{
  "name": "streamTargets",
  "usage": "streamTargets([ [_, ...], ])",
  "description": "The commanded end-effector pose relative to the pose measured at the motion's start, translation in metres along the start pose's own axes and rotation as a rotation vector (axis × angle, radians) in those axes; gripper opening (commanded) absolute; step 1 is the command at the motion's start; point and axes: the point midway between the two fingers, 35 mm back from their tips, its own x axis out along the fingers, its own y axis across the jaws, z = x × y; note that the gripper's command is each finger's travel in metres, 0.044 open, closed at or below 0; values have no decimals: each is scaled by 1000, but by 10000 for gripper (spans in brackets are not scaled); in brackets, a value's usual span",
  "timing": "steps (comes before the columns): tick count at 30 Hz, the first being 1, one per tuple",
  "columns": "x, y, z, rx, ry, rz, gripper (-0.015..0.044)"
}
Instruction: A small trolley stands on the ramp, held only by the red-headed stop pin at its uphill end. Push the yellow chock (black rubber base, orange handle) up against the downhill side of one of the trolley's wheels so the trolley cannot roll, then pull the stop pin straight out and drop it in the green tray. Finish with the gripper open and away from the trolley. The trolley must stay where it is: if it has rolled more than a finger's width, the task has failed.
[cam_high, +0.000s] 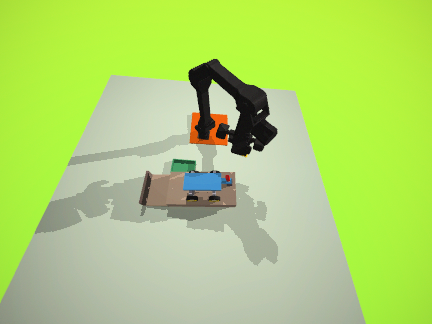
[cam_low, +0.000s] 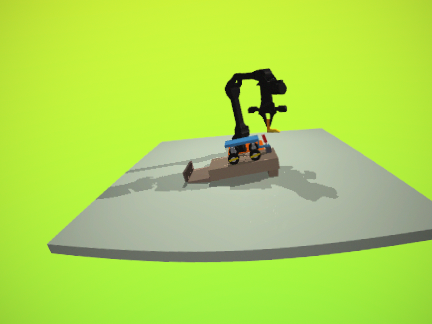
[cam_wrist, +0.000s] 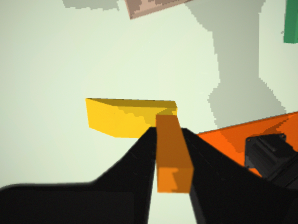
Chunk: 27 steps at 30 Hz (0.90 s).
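Note:
My gripper (cam_high: 243, 152) (cam_low: 269, 122) (cam_wrist: 167, 133) is shut on the orange handle of the yellow chock (cam_high: 245, 155) (cam_low: 273, 130) (cam_wrist: 112, 120). It holds the chock in the air, off the uphill end of the ramp and towards the arm's base side. The chock's black rubber base is not visible. The blue trolley (cam_high: 202, 181) (cam_low: 242, 142) stands on the brown ramp (cam_high: 158, 191) (cam_low: 240, 172) (cam_wrist: 145, 7). The red-headed stop pin (cam_high: 227, 178) (cam_low: 264, 139) stands at the trolley's uphill end. The green tray (cam_high: 183, 166) (cam_wrist: 291, 22) lies beside the ramp.
The arm's orange base plate (cam_high: 218, 138) (cam_wrist: 225, 140) is behind the tray. A raised end board (cam_high: 145, 188) (cam_low: 188, 171) stands at the ramp's low end. The grey table (cam_high: 185, 265) (cam_low: 200, 215) carries everything, and the arm's shadow falls across it.

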Motion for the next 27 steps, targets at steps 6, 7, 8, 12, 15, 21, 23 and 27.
streamTargets([
  [6, 0, 0, 0, -259, 2, 2, 0],
  [7, 0, 0, 0, -259, 2, 2, 0],
  [8, 0, 0, 0, -259, 2, 2, 0],
  [12, 0, 0, 0, -260, 2, 2, 0],
  [15, 0, -7, 4, -273, 1, 1, 0],
  [21, 3, -25, 16, -297, 0, -1, 0],
  [23, 4, -31, 20, -300, 0, -1, 0],
  [27, 6, -43, 28, -302, -1, -3, 0],
])
